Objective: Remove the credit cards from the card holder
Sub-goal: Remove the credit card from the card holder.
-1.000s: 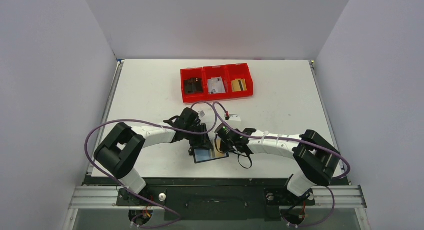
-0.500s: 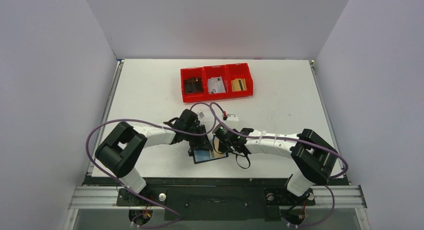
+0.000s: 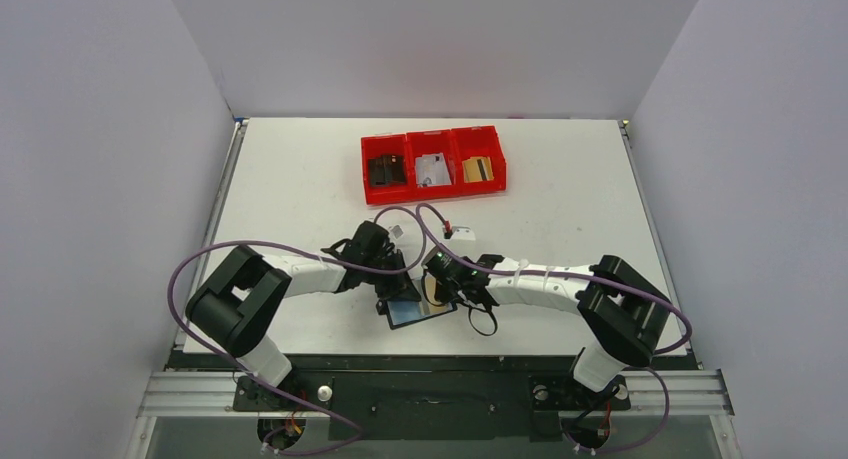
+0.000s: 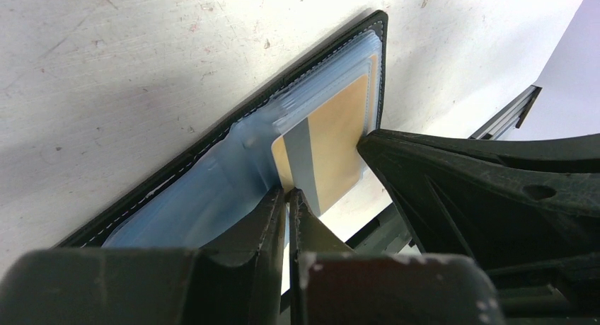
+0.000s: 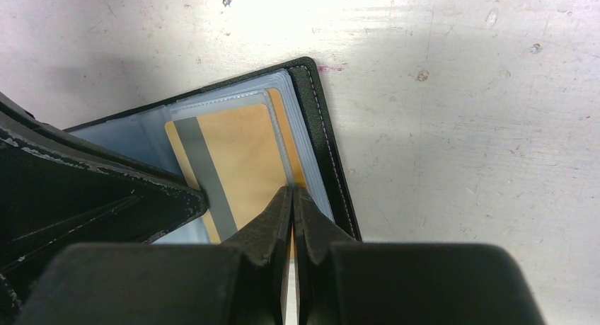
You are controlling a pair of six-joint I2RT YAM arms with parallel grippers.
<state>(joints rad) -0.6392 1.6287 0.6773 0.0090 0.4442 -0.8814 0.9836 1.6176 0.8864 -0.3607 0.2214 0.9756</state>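
Observation:
The black card holder lies open near the table's front edge, its bluish clear sleeves up. A gold credit card with a grey stripe sits partly out of a sleeve; it also shows in the right wrist view. My left gripper is shut, its tips pinching the sleeve edge at the card's corner. My right gripper is shut on the gold card's other edge, just inside the holder's black border.
A red three-compartment bin stands at the back, holding a black card, a white-grey card and a gold card. A small white cable connector hangs above the table behind the arms.
Both grippers have shifted slightly left, staying together on the card holder. The holder has turned a little with them.

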